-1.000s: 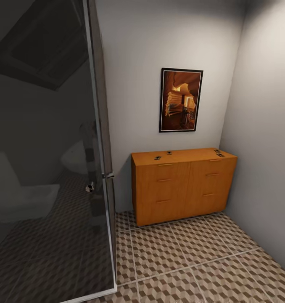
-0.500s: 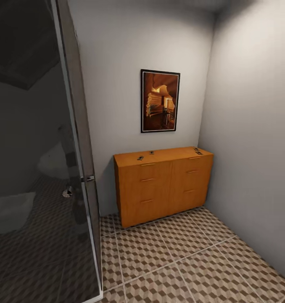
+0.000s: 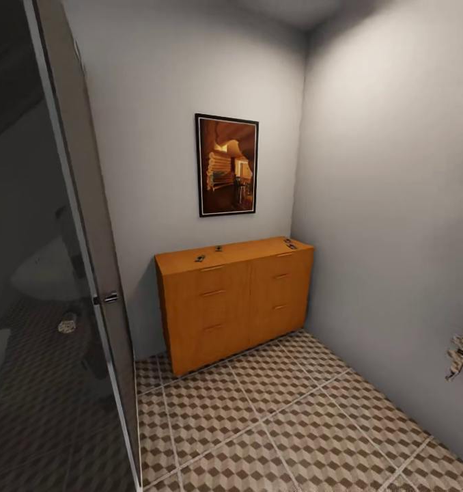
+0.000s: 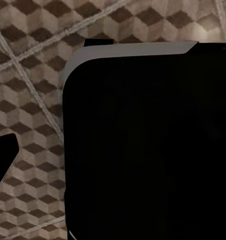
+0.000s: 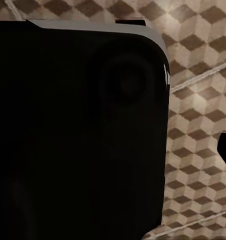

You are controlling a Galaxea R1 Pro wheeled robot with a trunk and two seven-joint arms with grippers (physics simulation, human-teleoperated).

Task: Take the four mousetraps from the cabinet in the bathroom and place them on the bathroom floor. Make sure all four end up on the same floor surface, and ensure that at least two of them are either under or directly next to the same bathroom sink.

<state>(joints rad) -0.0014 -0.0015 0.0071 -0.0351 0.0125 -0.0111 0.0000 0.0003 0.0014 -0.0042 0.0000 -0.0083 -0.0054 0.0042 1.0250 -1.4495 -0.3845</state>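
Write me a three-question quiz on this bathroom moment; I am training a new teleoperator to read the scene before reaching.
1. True or false: the mousetraps lie on top of the cabinet.
2. What hangs on the wall above the cabinet?
A. a mirror
B. a framed picture
C. a towel rail
3. Fill in: the bathroom floor tiles carry a ____ pattern.

Key:
1. True; small dark pieces sit on the cabinet's top, near its front-left part and its right end.
2. B, the framed picture.
3. Cube, in brown, beige and white.
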